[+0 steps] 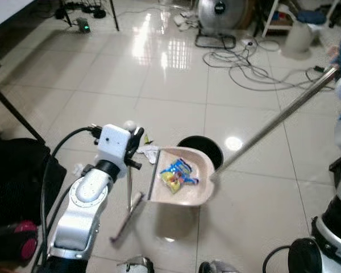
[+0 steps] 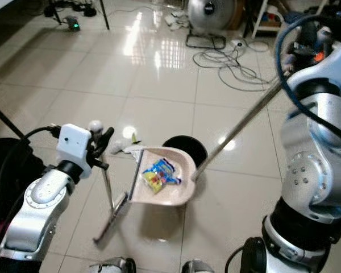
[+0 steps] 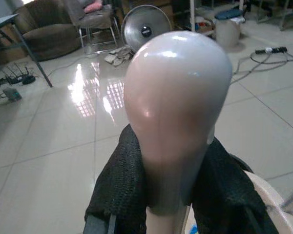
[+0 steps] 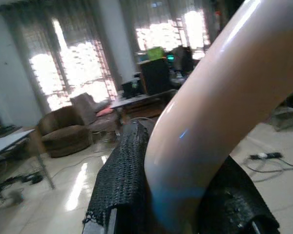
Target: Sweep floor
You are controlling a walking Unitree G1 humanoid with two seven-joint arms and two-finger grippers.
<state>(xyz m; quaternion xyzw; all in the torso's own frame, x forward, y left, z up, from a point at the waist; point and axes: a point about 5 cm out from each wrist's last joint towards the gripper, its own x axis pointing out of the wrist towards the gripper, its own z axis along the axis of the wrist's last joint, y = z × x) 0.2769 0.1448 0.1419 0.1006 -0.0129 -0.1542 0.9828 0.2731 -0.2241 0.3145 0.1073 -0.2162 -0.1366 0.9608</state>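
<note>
A beige dustpan point(image 1: 182, 182) hangs tilted well above the floor, with blue and yellow wrappers point(image 1: 178, 173) lying in it. Its long pale handle point(image 1: 278, 118) runs up to the right, and my right gripper point(image 4: 180, 195) is shut on it, black fingers point(image 4: 129, 170) pressed to its sides. The pan sits at the near rim of a round black bin point(image 1: 207, 149). My left gripper point(image 1: 135, 142) is shut on a short broom's stick point(image 1: 129, 182) just below its rounded knob point(image 3: 178, 107). The broom head point(image 1: 125, 219) rests on the tiles. Crumpled white paper point(image 1: 149, 152) lies by the pan.
Loose cables point(image 1: 244, 65) sprawl across the glossy tiles ahead, near a floor fan point(image 1: 219, 14) and a white bucket point(image 1: 300, 34). A dark bag point(image 1: 17, 182) and a black table leg point(image 1: 14, 114) stand at my left. Another paper scrap point(image 1: 78, 169) lies by my left arm.
</note>
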